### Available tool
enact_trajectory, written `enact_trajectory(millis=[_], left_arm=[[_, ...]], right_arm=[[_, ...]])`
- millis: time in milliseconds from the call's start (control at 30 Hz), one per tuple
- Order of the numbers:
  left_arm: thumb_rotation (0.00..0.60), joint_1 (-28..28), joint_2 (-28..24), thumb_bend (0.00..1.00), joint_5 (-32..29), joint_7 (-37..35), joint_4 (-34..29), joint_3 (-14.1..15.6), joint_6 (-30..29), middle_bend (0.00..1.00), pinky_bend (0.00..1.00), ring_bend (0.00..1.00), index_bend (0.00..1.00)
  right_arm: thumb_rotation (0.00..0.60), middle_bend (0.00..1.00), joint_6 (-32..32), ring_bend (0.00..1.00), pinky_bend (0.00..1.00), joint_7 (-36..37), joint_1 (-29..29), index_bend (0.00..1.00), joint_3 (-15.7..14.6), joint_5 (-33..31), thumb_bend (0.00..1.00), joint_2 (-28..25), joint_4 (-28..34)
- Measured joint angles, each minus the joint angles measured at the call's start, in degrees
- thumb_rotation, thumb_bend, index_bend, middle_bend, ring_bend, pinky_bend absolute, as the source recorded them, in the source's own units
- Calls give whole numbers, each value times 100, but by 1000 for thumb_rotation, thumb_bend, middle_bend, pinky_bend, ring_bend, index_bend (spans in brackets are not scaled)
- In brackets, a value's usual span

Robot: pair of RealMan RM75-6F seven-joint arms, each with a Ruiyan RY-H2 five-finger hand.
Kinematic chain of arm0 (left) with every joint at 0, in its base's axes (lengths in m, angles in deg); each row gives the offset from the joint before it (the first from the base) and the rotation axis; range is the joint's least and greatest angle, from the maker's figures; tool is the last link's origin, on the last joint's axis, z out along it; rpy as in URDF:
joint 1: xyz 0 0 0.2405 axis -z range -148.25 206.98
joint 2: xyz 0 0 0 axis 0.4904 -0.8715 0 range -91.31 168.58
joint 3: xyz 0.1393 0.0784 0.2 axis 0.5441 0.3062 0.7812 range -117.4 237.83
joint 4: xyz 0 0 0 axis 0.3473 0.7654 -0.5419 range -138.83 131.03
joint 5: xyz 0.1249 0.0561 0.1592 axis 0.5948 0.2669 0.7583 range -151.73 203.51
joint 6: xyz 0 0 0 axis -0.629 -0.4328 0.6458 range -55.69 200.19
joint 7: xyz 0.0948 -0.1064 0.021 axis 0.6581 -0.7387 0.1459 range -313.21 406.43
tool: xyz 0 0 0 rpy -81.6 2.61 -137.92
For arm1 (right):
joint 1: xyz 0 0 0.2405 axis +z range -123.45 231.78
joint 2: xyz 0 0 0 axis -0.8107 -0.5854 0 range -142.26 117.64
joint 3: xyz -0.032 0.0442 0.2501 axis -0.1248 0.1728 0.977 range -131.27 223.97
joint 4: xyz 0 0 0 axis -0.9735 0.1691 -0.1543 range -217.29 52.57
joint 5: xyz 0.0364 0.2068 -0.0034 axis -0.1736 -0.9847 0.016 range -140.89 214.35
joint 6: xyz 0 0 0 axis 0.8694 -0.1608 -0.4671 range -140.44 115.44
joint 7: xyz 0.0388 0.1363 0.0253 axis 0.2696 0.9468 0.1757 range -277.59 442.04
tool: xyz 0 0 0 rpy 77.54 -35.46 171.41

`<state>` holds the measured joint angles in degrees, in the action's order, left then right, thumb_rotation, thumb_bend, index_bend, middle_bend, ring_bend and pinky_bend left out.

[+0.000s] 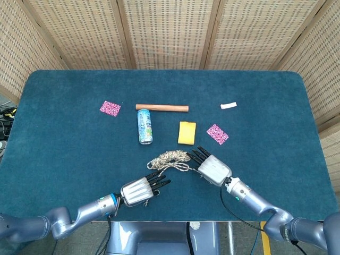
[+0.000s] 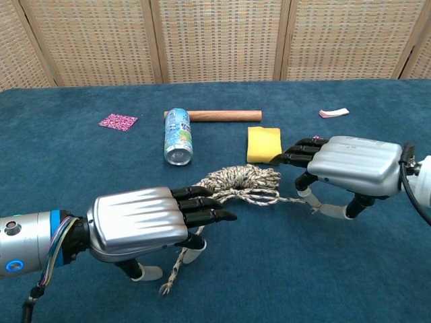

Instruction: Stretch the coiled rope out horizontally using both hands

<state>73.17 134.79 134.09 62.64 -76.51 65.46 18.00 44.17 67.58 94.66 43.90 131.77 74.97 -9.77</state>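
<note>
- Chest view: the rope (image 2: pixel 239 182) lies in a loose coil near the front middle of the blue surface (image 2: pixel 81 168), one strand trailing toward the front edge.
- The left hand (image 2: pixel 145 221) hovers palm down over that trailing strand, fingers stretched forward; whether it grips the strand I cannot tell.
- The right hand (image 2: pixel 350 165) sits palm down just right of the coil, thumb and a finger low at a strand end, apparently pinching it.
- Head view: a can (image 1: pixel 144 126) lies behind the coil, a wooden stick (image 1: pixel 161 108) beyond it, and a yellow block (image 1: pixel 186 133) beside the can.
- Two pink patterned cards (image 1: pixel 110 108) and (image 1: pixel 217 134) lie flat, well apart.
</note>
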Motion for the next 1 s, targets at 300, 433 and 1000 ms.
enact_trajectory(millis=[300,433,1000], left_arm=[[600,60,98,325,-104,-34,92,65,-14,0,0,0,513],[600,75,130,326,-144,-14,111,90,-20,0,0,0,532],[600,96,180,416,-305,78,167,138,-32,0,0,0,569]], right_arm=[[600,30,17,0,0,97,-7,634,-19,19,444,14,-78],[600,29,20,0,0,117,-14,635,-21,11,444,8,-92],[600,30,31,0,0,160,-34,635,-47,26,445,38,-157]])
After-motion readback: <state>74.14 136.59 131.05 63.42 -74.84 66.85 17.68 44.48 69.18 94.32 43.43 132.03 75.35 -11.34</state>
